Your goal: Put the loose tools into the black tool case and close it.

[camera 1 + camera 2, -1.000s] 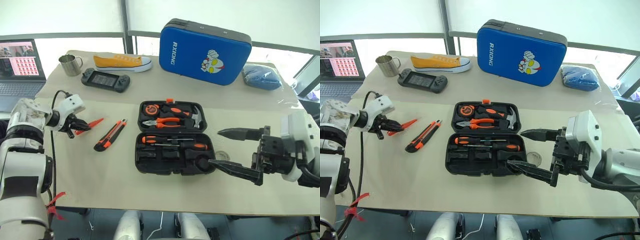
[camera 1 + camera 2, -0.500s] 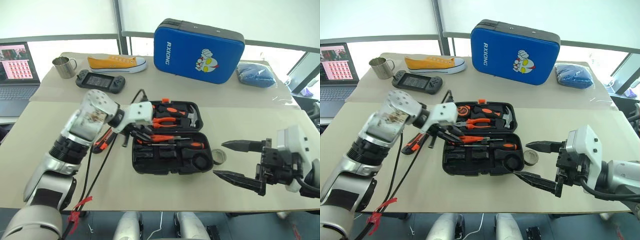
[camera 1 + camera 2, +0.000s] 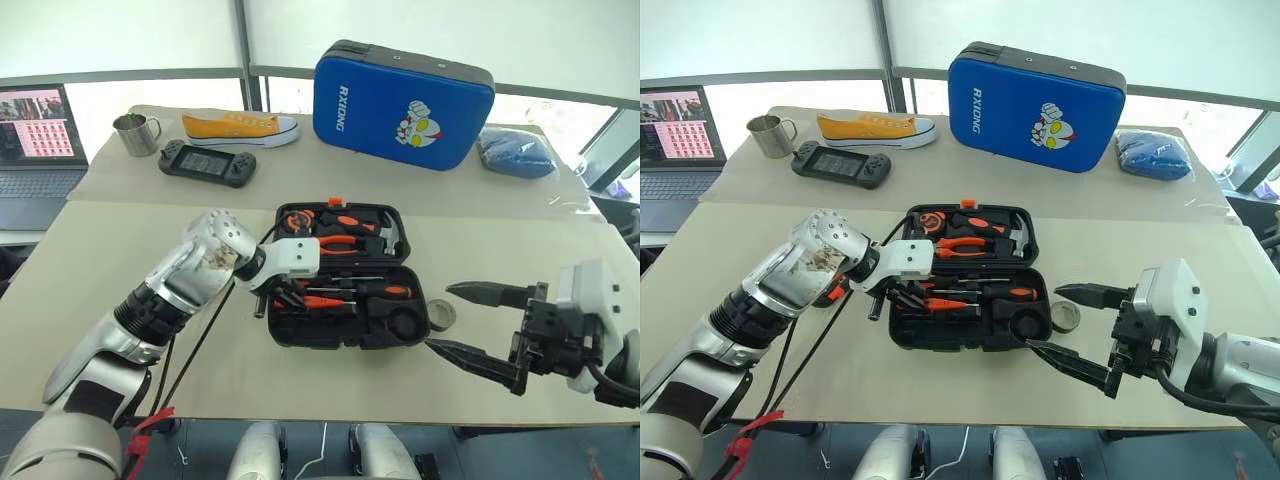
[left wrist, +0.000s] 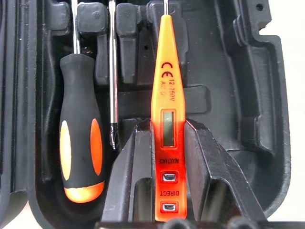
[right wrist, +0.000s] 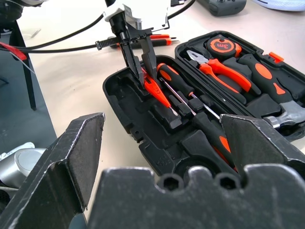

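The black case (image 3: 345, 290) lies open near the middle of the table (image 3: 90, 270), its lid half toward the far edge. The left gripper (image 5: 138, 59) reaches down into the case's near half at its left end, fingers (image 4: 209, 167) closed on the slim orange screwdriver (image 4: 166, 124). From the left wrist, the tool's butt end is cut off between the fingers and its tip runs out of frame; it hangs over the moulded slots, and I cannot tell whether it touches them. Beside it two black-and-orange screwdrivers (image 3: 365, 290) lie in their slots; the left wrist view cuts one shaft off at the frame edge.

The utility knife (image 3: 835, 292) is mostly hidden behind the left arm, near the table's left side; only an orange bit shows. The tape roll (image 3: 441, 314) sits on the table just beside the case's right end.

The right gripper (image 3: 480, 325) hovers near the table's near right edge, jaws spread wide and empty.
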### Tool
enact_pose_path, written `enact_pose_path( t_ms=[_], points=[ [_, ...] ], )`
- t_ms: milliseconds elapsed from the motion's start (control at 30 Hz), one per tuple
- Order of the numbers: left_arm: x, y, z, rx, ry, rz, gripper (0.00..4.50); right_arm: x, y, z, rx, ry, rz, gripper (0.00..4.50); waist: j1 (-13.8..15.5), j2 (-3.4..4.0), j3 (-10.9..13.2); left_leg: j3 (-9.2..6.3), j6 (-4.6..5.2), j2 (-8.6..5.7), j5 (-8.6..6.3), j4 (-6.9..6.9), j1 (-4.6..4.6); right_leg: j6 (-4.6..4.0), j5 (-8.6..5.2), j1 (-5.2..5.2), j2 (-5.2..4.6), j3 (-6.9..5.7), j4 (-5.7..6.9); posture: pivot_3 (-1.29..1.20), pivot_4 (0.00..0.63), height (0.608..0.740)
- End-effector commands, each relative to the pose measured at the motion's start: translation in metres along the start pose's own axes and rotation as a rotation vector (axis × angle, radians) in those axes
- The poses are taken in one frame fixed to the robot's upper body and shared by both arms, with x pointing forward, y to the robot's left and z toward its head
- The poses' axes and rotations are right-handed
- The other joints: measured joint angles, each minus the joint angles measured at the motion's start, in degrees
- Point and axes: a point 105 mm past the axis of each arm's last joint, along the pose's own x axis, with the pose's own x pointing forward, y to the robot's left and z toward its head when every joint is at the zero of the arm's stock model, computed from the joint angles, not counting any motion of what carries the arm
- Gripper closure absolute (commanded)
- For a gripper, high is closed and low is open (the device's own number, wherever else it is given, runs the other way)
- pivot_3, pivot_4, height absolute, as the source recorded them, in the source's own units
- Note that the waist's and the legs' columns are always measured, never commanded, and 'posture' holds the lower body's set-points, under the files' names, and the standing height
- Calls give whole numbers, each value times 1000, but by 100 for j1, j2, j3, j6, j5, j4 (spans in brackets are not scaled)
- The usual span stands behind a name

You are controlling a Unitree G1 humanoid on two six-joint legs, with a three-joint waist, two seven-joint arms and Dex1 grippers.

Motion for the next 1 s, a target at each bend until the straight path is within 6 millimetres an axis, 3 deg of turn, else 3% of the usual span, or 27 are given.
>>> enact_pose_path(
  t_ms=[33, 267, 333, 500, 633, 800, 933, 1000],
  points=[
    [6, 0, -9, 3, 45, 2, 4083, -1, 0, 9, -50, -35, -16, 0, 13, 0, 0, 0, 0, 0, 0, 0, 1, 0, 0, 0, 0, 0, 0, 0, 150, 740],
    [8, -1, -2, -34, 18, -12, 4083, 2, -2, 10, -50, -44, -19, 0, 29, 4, -3, 1, 0, 0, 0, 0, 4, 0, 0, 2, 1, 2, 1, 0, 150, 740],
    [6, -2, -1, -31, 14, -14, 3076, 2, -2, 10, -50, -47, -19, 0, 29, 4, -2, 1, 0, 0, 0, 0, 3, 0, 0, 1, 1, 2, 1, 0, 150, 740],
    [-17, -6, 3, -40, -31, -23, 1432, 3, -2, 9, -44, -51, -15, 0, 3, 4, -2, 1, 0, 1, 0, -1, 1, -1, 0, -5, 3, 4, 2, 0, 150, 740],
    [-36, -6, 12, -25, -114, 5, 1432, 3, -2, 5, -41, -45, -8, 0, 21, 4, -2, 1, 0, 1, 0, 0, -2, -1, 0, -6, 1, 4, 2, 0, 150, 740],
    [-37, -6, 24, -3, -313, 16, 2811, 3, -4, 2, -46, -33, -2, 0, 52, 4, -2, 1, 0, -1, 0, 2, -1, 1, -1, -1, -4, 2, 0, 0, 150, 740],
    [-25, -1, 17, 7, -373, 56, 4312, 3, -5, 1, -48, -29, 0, 0, 47, 4, -2, 3, 0, 0, 0, 2, -1, 1, -1, -3, -3, 3, 1, 0, 150, 740],
    [-20, -1, 15, 9, -392, 58, 4460, 2, -5, 1, -47, -29, -2, 0, 47, 4, -2, 4, 0, -1, 0, 2, 0, 1, 0, -2, -2, 3, 2, 0, 150, 740]
  ],
)
